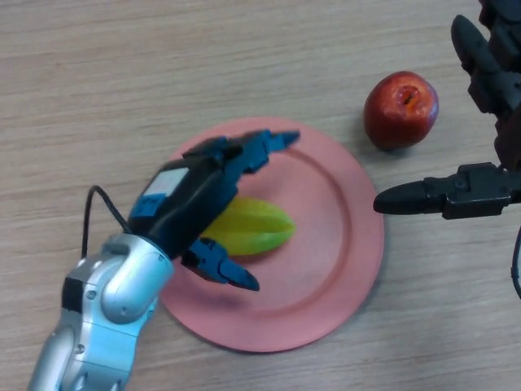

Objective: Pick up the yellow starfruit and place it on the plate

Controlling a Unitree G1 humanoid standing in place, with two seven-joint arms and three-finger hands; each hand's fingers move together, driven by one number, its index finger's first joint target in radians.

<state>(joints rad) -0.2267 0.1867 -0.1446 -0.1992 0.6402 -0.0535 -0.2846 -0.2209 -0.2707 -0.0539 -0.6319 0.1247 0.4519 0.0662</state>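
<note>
While spread wide, left hand (195, 195) straddles starfruit (252, 226).

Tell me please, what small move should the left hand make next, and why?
Probably lift the left hand straight up and pull it back. The yellow starfruit already lies on the pink plate, and the fingers look spread above it rather than curled around it. The right hand waits open beside the red apple.

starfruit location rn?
Head view: the yellow starfruit lies on the pink plate, left of its centre, under the left hand, whose fingers are spread over it. The red apple sits off the plate's upper right.
</note>
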